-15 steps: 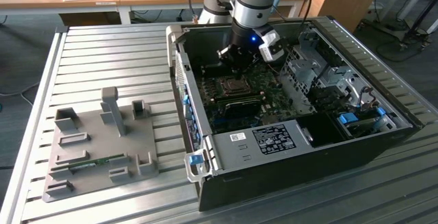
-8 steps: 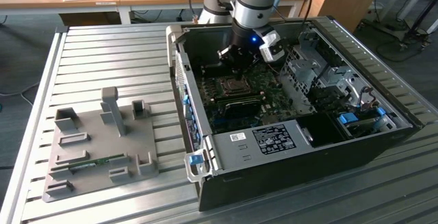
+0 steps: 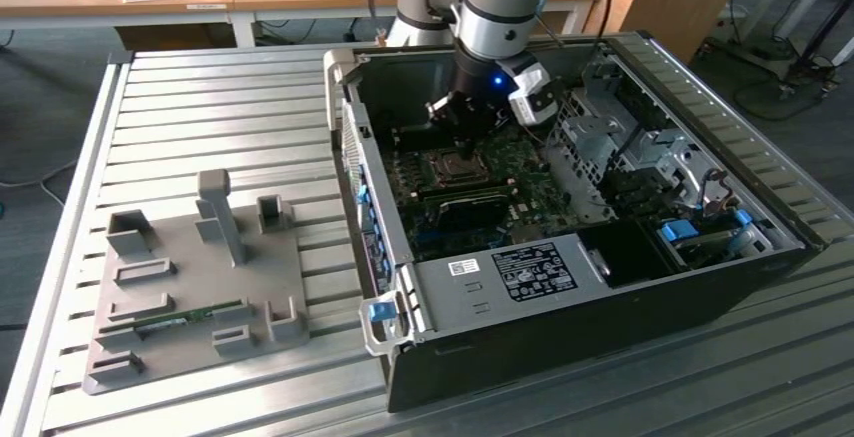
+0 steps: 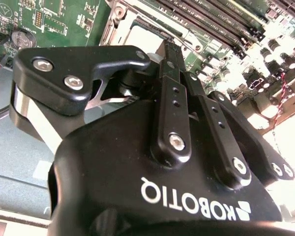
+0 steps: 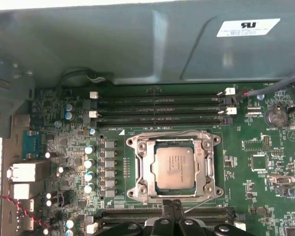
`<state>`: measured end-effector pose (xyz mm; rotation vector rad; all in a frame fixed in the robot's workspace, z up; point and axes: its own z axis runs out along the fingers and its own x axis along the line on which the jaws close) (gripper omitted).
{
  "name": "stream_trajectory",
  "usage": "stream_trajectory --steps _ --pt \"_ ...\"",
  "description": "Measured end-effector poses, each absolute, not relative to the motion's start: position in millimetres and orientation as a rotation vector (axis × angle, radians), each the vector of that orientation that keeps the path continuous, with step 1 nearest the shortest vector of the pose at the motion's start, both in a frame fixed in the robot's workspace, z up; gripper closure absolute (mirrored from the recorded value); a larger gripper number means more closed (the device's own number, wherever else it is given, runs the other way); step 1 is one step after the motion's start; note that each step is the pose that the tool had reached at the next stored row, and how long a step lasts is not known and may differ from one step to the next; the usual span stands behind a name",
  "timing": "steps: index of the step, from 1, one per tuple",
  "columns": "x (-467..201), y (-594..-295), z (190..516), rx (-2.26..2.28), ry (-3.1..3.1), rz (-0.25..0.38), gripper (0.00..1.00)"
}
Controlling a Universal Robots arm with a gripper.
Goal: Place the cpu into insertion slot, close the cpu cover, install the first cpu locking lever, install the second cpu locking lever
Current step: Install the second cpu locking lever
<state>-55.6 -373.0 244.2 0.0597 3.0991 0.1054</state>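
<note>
Gripper was narrow, fingertips pressed together with nothing visible between them, just beside the socket's near edge and a thin wire lever. I judged that a slip off that springy wire could jab the tips into the board or the cpu cover. The cpu lay seated in the socket, framed by the cover; farthest, a white label on the case wall was too small to read.

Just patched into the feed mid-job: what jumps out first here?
The silvery cpu sits in its socket mid-motherboard, framed by the cpu cover lying flat around it. The black claw hangs just beside the socket's edge, inside the open computer case on the slatted table.
</note>
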Motion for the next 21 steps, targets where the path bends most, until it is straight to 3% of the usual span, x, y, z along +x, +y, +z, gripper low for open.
stream_trajectory --steps 21 --pt "-57.0 -382.6 243.2 0.06 3.099 0.105 0.89"
